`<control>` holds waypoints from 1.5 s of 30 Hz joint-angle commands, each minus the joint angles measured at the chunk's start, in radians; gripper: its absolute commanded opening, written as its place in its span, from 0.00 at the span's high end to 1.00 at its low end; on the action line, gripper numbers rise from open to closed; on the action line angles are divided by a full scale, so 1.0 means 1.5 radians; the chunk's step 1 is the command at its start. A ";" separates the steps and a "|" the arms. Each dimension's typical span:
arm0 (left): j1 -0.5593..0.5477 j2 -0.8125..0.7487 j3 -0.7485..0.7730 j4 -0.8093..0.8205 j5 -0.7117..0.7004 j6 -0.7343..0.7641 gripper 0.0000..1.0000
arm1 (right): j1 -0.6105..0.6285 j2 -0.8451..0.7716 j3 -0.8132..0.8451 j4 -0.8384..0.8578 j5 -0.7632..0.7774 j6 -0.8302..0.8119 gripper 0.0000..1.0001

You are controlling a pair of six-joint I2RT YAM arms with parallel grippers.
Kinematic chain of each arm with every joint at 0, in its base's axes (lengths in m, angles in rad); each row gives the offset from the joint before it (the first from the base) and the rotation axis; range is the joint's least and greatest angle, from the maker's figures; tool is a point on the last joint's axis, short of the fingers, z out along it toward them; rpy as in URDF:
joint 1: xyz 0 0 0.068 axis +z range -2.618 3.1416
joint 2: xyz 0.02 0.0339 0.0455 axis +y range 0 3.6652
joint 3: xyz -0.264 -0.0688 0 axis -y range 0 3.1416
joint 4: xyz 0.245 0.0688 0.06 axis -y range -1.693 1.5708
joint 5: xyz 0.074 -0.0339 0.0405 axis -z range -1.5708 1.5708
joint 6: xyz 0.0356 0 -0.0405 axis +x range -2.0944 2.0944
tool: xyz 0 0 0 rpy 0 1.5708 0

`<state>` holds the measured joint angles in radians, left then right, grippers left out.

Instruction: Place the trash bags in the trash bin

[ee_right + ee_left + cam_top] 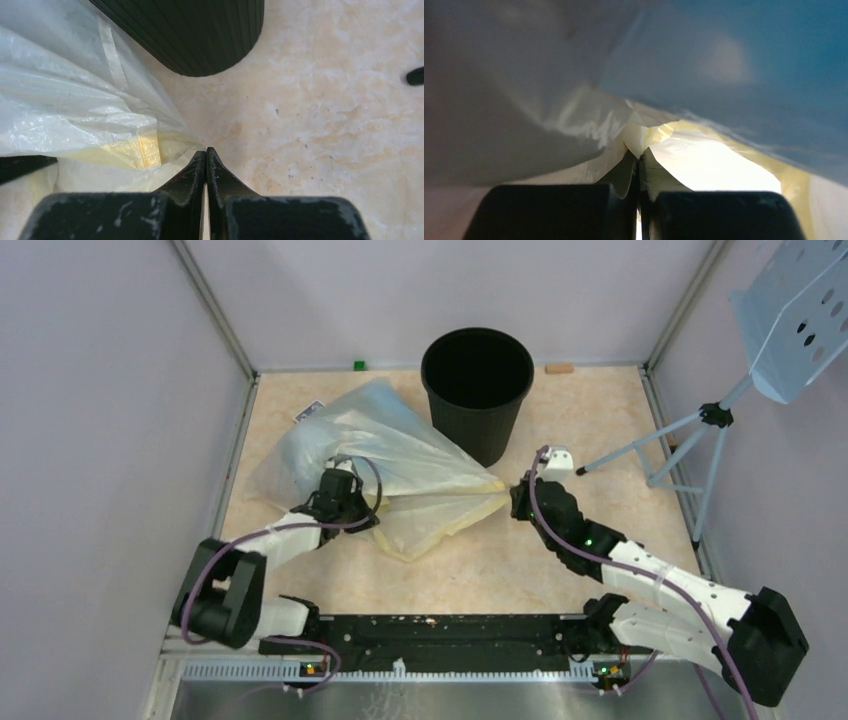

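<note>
The black ribbed trash bin (478, 415) stands upright at the back middle; its wall shows in the right wrist view (200, 30). A large clear yellowish-white plastic bag (425, 468) lies stretched on the table to the bin's left and front. Its left part looks bluish (292, 455), and blue film (749, 65) fills the upper right of the left wrist view. My left gripper (345, 502) (640, 157) is shut on a fold of the yellowish-white bag (549, 125). My right gripper (517, 492) (206, 150) is shut at that bag's right corner (60, 90), well above the table.
A tripod (700, 430) holding a light-blue perforated panel (800, 310) stands at the right; one black foot (415, 76) rests on the table. A small green block (358, 365) and a wooden block (560, 368) sit at the back wall. Enclosure walls close both sides.
</note>
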<state>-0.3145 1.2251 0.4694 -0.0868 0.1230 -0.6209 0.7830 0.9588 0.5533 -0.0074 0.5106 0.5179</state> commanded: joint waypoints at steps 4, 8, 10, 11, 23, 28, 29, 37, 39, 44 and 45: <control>0.001 0.252 0.249 0.082 -0.073 0.119 1.00 | -0.003 -0.006 -0.024 -0.023 -0.014 0.016 1.00; 0.000 0.258 0.297 0.061 -0.068 0.097 1.00 | -0.003 0.034 -0.007 -0.026 -0.020 0.016 1.00; -0.001 0.224 0.282 0.018 -0.067 0.075 1.00 | -0.003 0.047 0.004 -0.023 -0.013 0.016 1.00; -0.003 0.190 0.267 -0.008 -0.067 0.062 1.00 | -0.003 0.053 0.008 -0.020 -0.012 0.015 1.00; -0.012 -0.306 0.057 -0.216 -0.011 -0.032 1.00 | -0.003 0.108 0.064 -0.008 -0.048 0.019 1.00; -0.016 -0.343 0.062 -0.235 0.095 -0.072 1.00 | -0.003 0.099 0.072 -0.044 -0.017 0.029 1.00; -0.020 -0.337 0.071 -0.235 0.111 -0.077 1.00 | -0.003 0.098 0.075 -0.054 -0.009 0.030 1.00; -0.119 -0.246 0.293 -0.342 -0.004 -0.018 1.00 | -0.004 0.103 0.117 -0.119 0.031 0.026 1.00; -0.128 -0.212 0.364 -0.392 -0.057 0.006 1.00 | -0.005 0.103 0.124 -0.128 0.033 0.028 1.00; -0.147 -0.178 0.434 -0.441 -0.123 0.020 1.00 | -0.006 0.098 0.134 -0.140 0.032 0.036 1.00; -0.157 -0.179 0.432 -0.441 -0.131 0.014 1.00 | -0.007 0.098 0.135 -0.142 0.033 0.037 1.00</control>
<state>-0.5163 0.9451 1.0897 -0.6567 0.0364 -0.6243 0.7815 1.1213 0.7067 -0.1963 0.5308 0.5587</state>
